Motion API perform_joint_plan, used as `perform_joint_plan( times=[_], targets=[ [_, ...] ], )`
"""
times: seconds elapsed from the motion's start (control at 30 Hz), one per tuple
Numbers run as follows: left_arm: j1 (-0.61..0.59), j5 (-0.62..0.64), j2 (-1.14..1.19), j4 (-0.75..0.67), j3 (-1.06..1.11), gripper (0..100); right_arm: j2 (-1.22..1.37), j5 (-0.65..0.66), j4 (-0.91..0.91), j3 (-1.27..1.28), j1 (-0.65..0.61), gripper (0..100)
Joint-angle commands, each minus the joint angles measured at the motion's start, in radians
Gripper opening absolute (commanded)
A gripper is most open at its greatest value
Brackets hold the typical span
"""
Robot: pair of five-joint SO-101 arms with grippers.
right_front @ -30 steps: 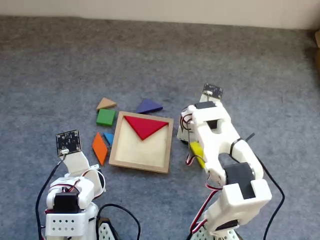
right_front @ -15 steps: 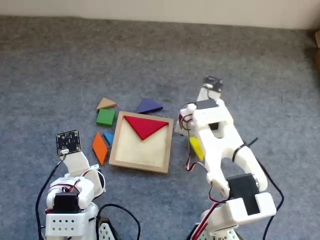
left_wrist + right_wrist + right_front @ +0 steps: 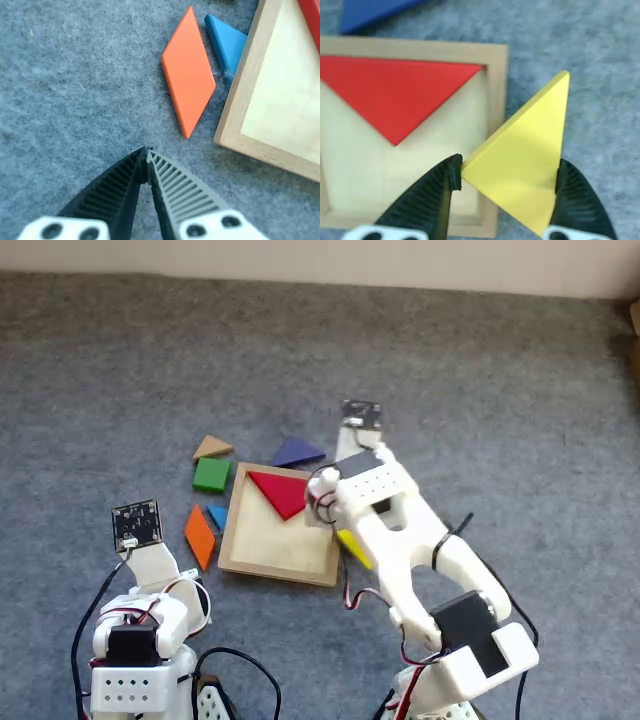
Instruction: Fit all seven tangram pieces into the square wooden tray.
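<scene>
Right arm (image 3: 400,540): extended from its base on a diagonal towards the wooden tray (image 3: 229,525), wrist above the tray's right rim, right gripper (image 3: 507,170) pointing down. Its fingers are clamped on the two sides of the yellow triangle (image 3: 525,165). The piece straddles the tray's right rim: one corner overhangs the inner floor, and the larger part lies outside the tray over the grey carpet (image 3: 500,390). Whether the piece touches the rim cannot be determined.

Left arm (image 3: 140,625): folded close to its base, off the tray's near left corner. The left gripper (image 3: 146,155) points down at the carpet with its tips pressed together and nothing between them, near the tip of the orange parallelogram (image 3: 188,92).

Tray contents: the red triangle (image 3: 280,492) lies flat inside, its long edge along the far rim and its apex towards the tray's centre.

Outside the tray, all on the carpet:
- dark blue triangle (image 3: 298,452), just beyond the far rim
- tan triangle (image 3: 212,447) and green square (image 3: 211,474), off the far left corner
- light blue triangle (image 3: 227,42), against the left rim
- orange parallelogram, just left of that piece
</scene>
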Motion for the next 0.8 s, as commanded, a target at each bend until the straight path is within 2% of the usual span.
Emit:
perform_joint_plan(
  times=[0.0,0.07,0.2,0.4,0.77],
  targets=[
    [-0.012,-0.005,-0.051,0.006,0.021,1,-0.062,-0.009,0.002,-0.044,-0.065,20.6],
    [-0.012,-0.005,-0.051,0.006,0.021,1,-0.059,-0.025,0.001,-0.070,-0.087,20.6],
    [-0.012,-0.005,-0.051,0.006,0.021,1,-0.059,-0.144,-0.002,-0.090,-0.119,20.6],
    [-0.012,-0.005,-0.051,0.006,0.021,1,-0.058,-0.245,-0.180,-0.039,-0.154,20.6],
    [-0.012,-0.005,-0.051,0.006,0.021,1,-0.059,-0.252,-0.191,0.010,-0.154,20.7]
  ],
)
